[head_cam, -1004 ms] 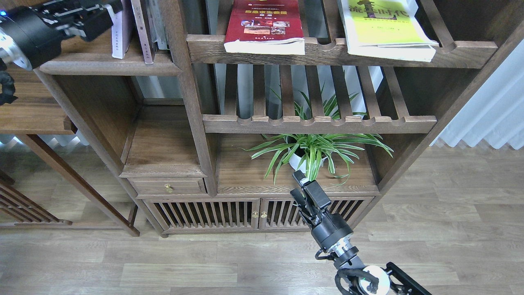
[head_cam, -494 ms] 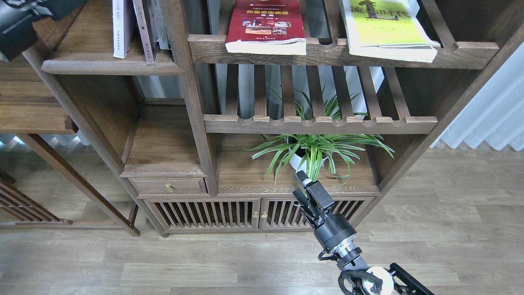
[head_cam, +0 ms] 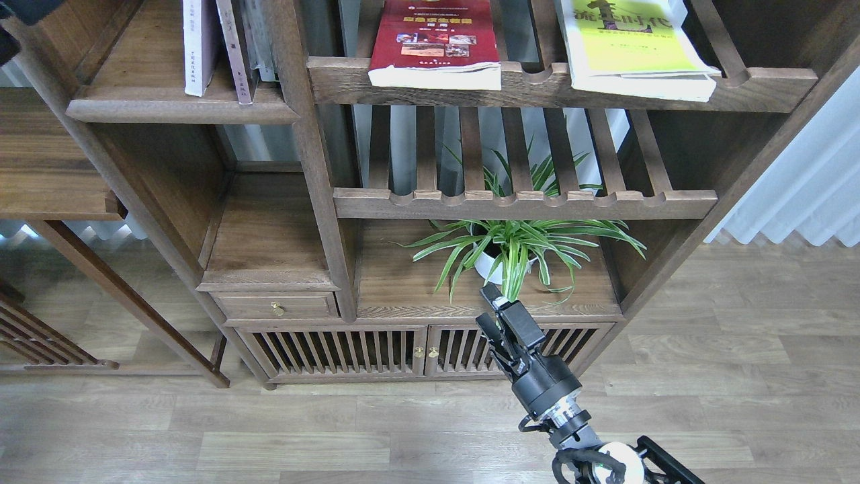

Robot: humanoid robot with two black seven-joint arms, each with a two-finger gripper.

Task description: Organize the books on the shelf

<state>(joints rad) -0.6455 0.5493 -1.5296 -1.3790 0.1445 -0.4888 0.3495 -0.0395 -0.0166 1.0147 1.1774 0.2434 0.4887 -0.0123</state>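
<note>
A white book stands upright on the dark-brown plank shelf at the upper left, next to several thin upright books. The dark red book lies flat on the upper slatted rack, its edge over the front rail. The lime-green book lies flat on the same rack to the right. My right gripper is low in the middle, in front of the cabinet, its fingers a little apart and empty. Of my left arm only a dark bit shows at the top left corner; its gripper is out of view.
A potted spider plant stands on the cabinet top just behind my right gripper. A lower slatted rack hangs above it. A small drawer and slatted cabinet doors are below. A side table stands at the left.
My left arm has drawn back up and to the left, away from the white book, and nearly left the view. The right gripper has barely shifted.
</note>
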